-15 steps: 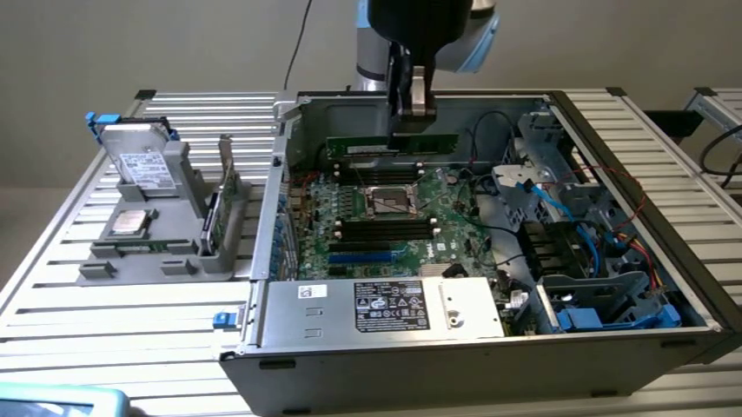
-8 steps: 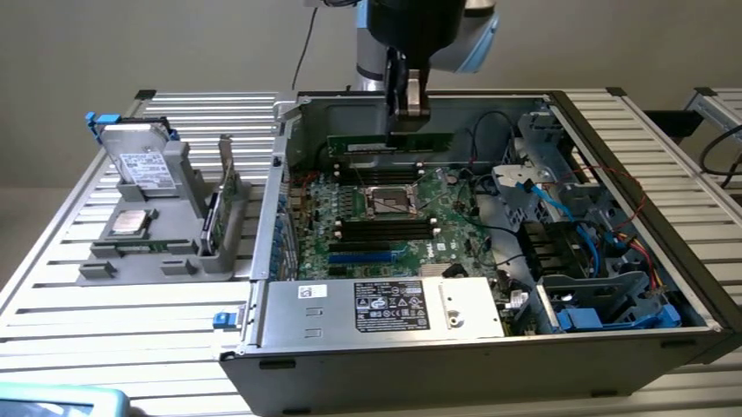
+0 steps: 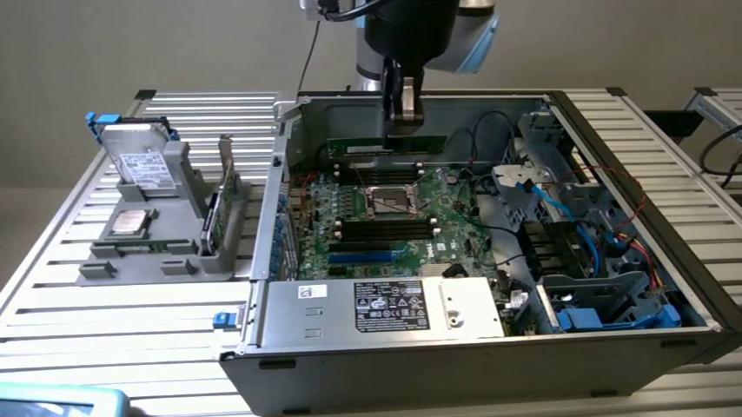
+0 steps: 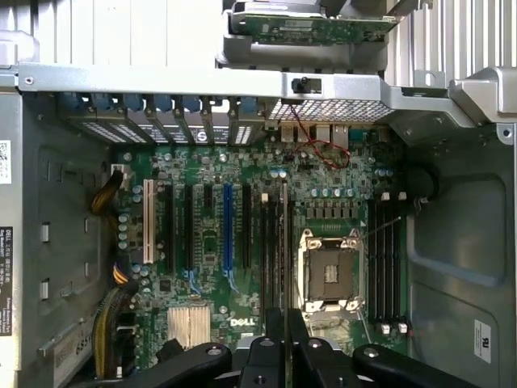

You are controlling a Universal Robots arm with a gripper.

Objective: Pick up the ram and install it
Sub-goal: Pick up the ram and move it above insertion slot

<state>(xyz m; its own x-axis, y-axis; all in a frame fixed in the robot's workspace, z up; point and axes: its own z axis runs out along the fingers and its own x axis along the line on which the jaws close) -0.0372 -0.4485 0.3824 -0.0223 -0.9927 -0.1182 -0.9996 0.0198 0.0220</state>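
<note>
The ram (image 3: 387, 143) is a long green stick, held level and edge-down over the rear part of the motherboard (image 3: 435, 248) inside the open computer case (image 3: 464, 360). My gripper (image 3: 404, 129) is shut on its middle from above. In the wrist view the ram (image 4: 284, 242) appears edge-on as a thin line running out from between my fingertips (image 4: 265, 356), with the gripper (image 4: 284, 327) over the black memory slots (image 4: 271, 242) beside the empty processor socket (image 4: 329, 273). More black slots (image 4: 386, 259) lie on the socket's other side. The stick hangs above the board, apart from the slots.
A grey holder (image 3: 162, 234) on the exterior view's left carries a hard drive (image 3: 145, 165), a square silver chip (image 3: 130, 221) and an upright card (image 3: 221, 204). The power supply (image 3: 383, 306) fills the case front. Cables and drive cages (image 3: 579, 261) crowd the exterior view's right.
</note>
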